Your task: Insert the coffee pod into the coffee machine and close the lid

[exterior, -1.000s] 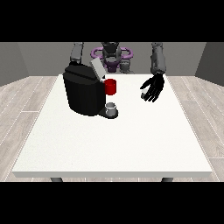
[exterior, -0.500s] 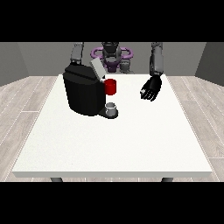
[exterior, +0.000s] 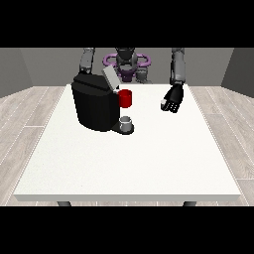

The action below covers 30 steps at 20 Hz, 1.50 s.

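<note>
The black coffee machine (exterior: pixel 94 105) stands on the left half of the white table (exterior: pixel 149 158), and its grey lid (exterior: pixel 109 78) is tilted up and open. A red thing at the machine (exterior: pixel 125 98) sits at its front, under the lid. Below that, a small grey thing (exterior: pixel 127 121) rests on the machine's base. The hand at the view's right (exterior: pixel 172 99) hangs above the table well to the right of the machine, its fingers closed around the small whitish coffee pod. The arm at the view's left (exterior: pixel 88 59) goes behind the machine, which hides its hand.
The robot's torso (exterior: pixel 126 62) is behind the table's far edge. Bare table top stretches from the machine to the near edge and to the right edge.
The hand at the view's right has gone from open, spread fingers to fingers closed around the pod, and its forearm is more upright. The machine and the lid have not moved.
</note>
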Each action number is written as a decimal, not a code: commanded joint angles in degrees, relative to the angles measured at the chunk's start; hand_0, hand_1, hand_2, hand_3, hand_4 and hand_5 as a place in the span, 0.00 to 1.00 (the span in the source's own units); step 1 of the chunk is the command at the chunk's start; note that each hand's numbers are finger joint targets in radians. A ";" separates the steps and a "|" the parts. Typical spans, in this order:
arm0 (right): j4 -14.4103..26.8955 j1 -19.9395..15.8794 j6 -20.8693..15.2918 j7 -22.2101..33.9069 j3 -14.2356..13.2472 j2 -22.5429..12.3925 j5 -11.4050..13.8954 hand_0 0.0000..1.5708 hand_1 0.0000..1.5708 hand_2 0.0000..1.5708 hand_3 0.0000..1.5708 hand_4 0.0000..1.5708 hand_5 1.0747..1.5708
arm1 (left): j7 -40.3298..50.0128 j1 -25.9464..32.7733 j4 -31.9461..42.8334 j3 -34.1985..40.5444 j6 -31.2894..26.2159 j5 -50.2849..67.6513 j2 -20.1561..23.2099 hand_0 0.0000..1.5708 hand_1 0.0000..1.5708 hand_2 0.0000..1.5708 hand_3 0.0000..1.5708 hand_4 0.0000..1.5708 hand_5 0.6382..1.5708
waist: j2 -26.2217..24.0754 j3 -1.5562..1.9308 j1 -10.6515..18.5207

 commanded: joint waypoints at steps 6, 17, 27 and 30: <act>2.18 0.86 -1.59 2.61 -0.47 -1.49 2.59 0.00 0.00 0.00 0.00 0.00 1.00 | -6.43 -2.34 0.55 3.65 -2.54 3.75 -3.02 0.90 0.90 0.89 0.85 0.31 1.00 | -4.13 -0.08 2.04; 5.99 -0.71 -1.10 2.58 -0.65 -0.55 2.33 0.00 0.00 0.00 0.00 0.00 1.00 | 0.72 -9.95 -2.78 4.26 -14.92 3.90 -4.43 0.90 0.90 0.89 0.85 0.34 1.00 | -9.33 -0.06 1.39; 6.02 -0.63 -0.54 -3.64 -0.72 -0.01 1.52 0.00 0.00 0.00 0.00 0.00 1.00 | 4.10 -19.96 -5.29 7.37 -21.69 5.55 -4.04 0.85 0.85 0.87 0.86 0.36 1.00 | -6.77 -0.05 -2.09; 4.27 -2.29 1.43 0.79 -2.56 -1.72 -0.63 0.00 0.00 0.00 0.00 0.00 1.00 | 8.79 -21.26 -5.00 9.96 -22.94 7.95 -6.48 0.63 0.63 0.77 0.87 0.33 1.00 | -9.56 -0.05 -2.29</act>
